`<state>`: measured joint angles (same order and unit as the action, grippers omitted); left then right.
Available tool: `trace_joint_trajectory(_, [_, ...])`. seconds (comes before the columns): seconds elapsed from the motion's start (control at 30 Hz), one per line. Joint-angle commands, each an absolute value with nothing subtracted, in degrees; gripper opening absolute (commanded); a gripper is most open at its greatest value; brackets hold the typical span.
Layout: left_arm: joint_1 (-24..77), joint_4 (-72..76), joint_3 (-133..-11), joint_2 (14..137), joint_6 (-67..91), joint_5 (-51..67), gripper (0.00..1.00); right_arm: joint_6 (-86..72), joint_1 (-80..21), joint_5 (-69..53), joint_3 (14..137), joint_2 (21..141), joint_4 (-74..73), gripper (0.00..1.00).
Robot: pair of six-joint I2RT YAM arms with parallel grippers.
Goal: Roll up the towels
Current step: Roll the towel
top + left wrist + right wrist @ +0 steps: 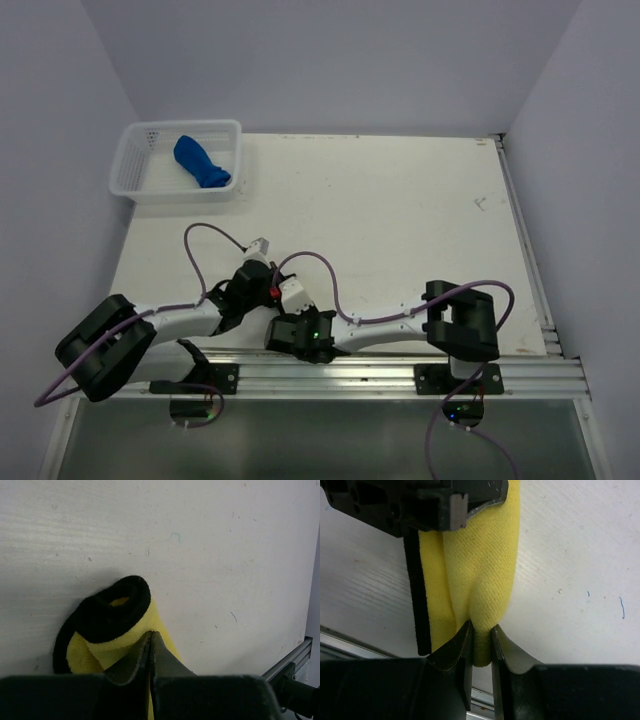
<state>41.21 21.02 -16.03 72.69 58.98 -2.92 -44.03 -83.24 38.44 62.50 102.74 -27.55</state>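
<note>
Yellow towel (480, 565) pinched at both ends, at the near edge of the table (400, 220).
The left claw (151, 636) clamps one end of the loosely rolled cloth and the right claw (480, 630) nips the other; the blue towel (202, 163) lies in the white basket (130, 150).

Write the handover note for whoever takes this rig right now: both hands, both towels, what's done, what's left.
Left hand: shut, pinching the yellow towel.
Right hand: shut on that towel's opposite end.
Yellow towel: on the table near the front edge, loosely curled, black edging showing.
Blue towel: bundled in the white basket, far left corner.
Done: blue looks rolled and stowed.
Left: finish the yellow roll, then probably put it in the basket too.
</note>
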Motion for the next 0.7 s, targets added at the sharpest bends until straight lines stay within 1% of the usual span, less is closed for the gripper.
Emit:
trace_joint_trajectory(0.0, [40.34, 13.63, -18.63, 69.97, 57.65, -5.36, 0.04, -48.60, -85.69, 46.39, 66.44, 105.99, -39.11, 0.14])
trace_joint_trajectory(0.2, [39.90, 11.34, -19.42, 64.61, 59.67, -3.34, 0.02, -50.80, -86.83, 48.86, 69.17, 108.89, -42.54, 0.14])
trace_joint_trajectory(0.37, [39.99, 13.09, -19.16, 62.23, 61.08, -1.15, 0.02, -51.77, -87.71, 51.15, 71.27, 110.39, -44.82, 0.12])
trace_joint_trajectory(0.67, [39.90, 23.89, -16.53, 67.40, 64.42, 5.45, 0.00, -54.49, -89.56, 54.31, 76.29, 114.43, -50.62, 0.11])
